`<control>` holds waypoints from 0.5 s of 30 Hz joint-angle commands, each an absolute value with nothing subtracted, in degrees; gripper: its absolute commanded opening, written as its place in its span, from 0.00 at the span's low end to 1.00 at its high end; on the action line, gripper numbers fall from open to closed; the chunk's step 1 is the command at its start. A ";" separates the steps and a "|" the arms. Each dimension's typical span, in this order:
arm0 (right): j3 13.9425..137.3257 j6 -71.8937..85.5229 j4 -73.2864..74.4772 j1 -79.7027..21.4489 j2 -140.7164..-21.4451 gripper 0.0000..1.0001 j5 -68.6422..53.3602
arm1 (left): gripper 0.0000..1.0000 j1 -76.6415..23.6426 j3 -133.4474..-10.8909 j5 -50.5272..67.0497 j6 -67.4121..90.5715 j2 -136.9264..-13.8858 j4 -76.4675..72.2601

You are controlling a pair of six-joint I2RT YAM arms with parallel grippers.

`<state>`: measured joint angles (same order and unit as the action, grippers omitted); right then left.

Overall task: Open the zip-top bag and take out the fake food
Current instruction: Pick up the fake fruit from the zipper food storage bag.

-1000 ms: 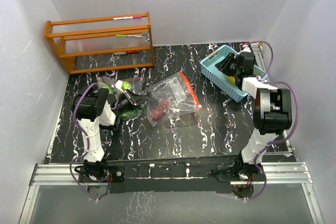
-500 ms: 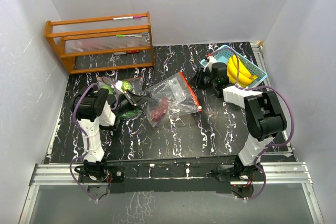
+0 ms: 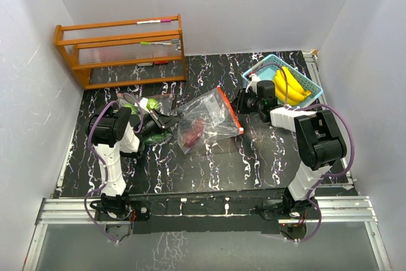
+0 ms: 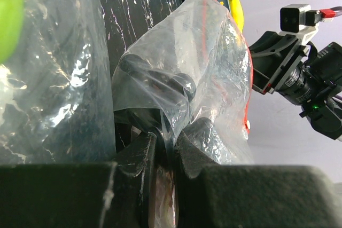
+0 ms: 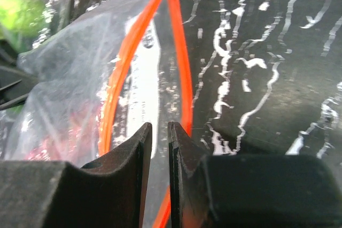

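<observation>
A clear zip-top bag [image 3: 212, 113] with an orange zip lies mid-table, its mouth toward the right. Dark reddish fake food [image 3: 192, 130] shows inside it. My left gripper [image 3: 163, 124] is shut on the bag's left end, with film pinched between its fingers [image 4: 144, 153]. My right gripper [image 3: 243, 103] hovers at the bag's mouth over the orange zip rim [image 5: 125, 52]. Its jaws [image 5: 160, 129] stand a narrow slit apart with nothing clearly pinched. Yellow bananas [image 3: 288, 85] lie in the light-blue basket [image 3: 271, 59].
A second clear bag holding green fruit [image 3: 150, 103] lies behind my left gripper. An orange wooden rack [image 3: 120, 49] stands at the back left. White walls close in the left, back and right sides of the black marbled table [image 3: 209, 163].
My right arm has swung from the basket back to the bag's mouth, leaving the bananas in the basket, and its jaws have narrowed. The left gripper has kept its hold.
</observation>
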<state>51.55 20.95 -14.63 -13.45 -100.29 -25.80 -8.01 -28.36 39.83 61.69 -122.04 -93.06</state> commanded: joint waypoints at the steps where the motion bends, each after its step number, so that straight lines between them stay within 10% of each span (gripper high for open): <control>1: 51.63 19.75 -20.93 -13.87 -99.63 0.21 -39.09 | 0.00 -8.15 -28.84 40.41 61.31 -119.25 -102.48; 15: 47.89 29.87 -37.40 -16.61 -108.55 0.22 -53.06 | 0.00 -9.63 -34.72 44.96 57.01 -102.90 -80.47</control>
